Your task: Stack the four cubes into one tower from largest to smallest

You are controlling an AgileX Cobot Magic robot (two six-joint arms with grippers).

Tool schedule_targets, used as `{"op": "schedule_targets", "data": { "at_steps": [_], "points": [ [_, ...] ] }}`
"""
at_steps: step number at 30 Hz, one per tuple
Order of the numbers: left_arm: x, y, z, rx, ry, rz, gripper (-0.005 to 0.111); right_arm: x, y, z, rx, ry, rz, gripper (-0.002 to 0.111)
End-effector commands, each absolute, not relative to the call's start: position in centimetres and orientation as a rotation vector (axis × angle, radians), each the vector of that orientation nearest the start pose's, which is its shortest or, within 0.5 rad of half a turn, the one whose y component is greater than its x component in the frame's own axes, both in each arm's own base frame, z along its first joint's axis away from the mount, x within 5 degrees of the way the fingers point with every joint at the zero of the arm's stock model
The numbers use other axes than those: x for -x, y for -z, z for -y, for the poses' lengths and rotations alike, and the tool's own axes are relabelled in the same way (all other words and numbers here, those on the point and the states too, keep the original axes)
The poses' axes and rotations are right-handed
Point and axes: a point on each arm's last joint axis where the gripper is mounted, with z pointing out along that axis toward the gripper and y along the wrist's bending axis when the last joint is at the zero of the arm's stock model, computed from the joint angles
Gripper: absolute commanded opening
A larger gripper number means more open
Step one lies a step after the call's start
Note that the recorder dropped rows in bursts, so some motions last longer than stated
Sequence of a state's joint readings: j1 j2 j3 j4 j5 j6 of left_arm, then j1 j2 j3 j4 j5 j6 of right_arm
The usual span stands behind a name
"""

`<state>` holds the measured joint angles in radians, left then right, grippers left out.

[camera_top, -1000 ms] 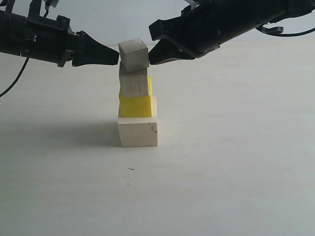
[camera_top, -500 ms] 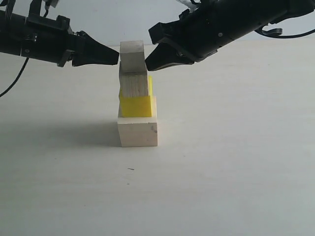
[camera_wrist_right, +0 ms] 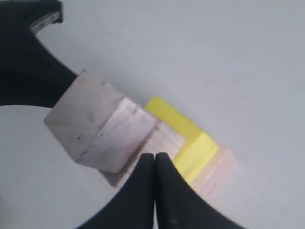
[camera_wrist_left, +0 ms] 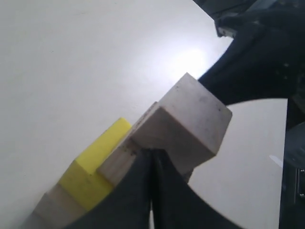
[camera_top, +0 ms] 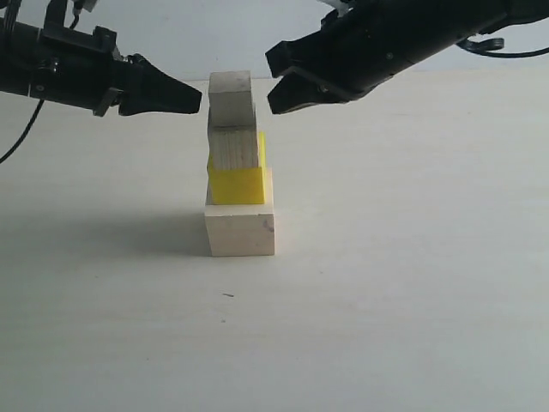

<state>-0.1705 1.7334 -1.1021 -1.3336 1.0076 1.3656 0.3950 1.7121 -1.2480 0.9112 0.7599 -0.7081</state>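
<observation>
Since a second ago, the tiny cube (camera_top: 230, 99) is turned from a skewed pose to sit square on the tower (camera_top: 236, 167), and both arms are drawn slightly back from it. The left gripper (camera_top: 197, 96) is seen with its black, tapered fingers pressed together into one point, nothing held, level with the tiny cube and just apart from its left face. The right gripper (camera_top: 274, 101) is likewise closed to a point and empty, with a small gap left to the cube's right face. In the wrist views each pair of fingers is shown meeting along a thin seam, at the left gripper (camera_wrist_left: 151, 164) and the right gripper (camera_wrist_right: 155, 164). All four cubes are stacked on the smooth, pale matte table (camera_top: 386, 283). A big wood cube (camera_top: 240, 230), pale and sharp-edged, forms the base; a glossy yellow cube (camera_top: 237, 184) is set on it; a smaller wood cube (camera_top: 235, 148) with fine vertical grain is placed above, shifted so that a yellow strip is left showing at its right; the tiny cube, greyish in shade, is set on top.
</observation>
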Motion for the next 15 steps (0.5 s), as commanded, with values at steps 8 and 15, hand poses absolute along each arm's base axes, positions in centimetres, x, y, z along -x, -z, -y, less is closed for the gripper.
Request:
{"op": "schedule_targets", "data": {
  "at_steps": [8, 15],
  "points": [
    [-31.1, -27.0, 7.1, -0.565, 0.863, -2.091, 0.000, -30.5, -30.4, -13.8, 0.432, -0.543, -2.169, 0.000],
    [-26.9, -25.6, 3.8, -0.259, 0.679, -2.073, 0.000, -27.4, -29.9, -10.1, 0.283, -0.398, -2.070, 0.000]
  ]
}}
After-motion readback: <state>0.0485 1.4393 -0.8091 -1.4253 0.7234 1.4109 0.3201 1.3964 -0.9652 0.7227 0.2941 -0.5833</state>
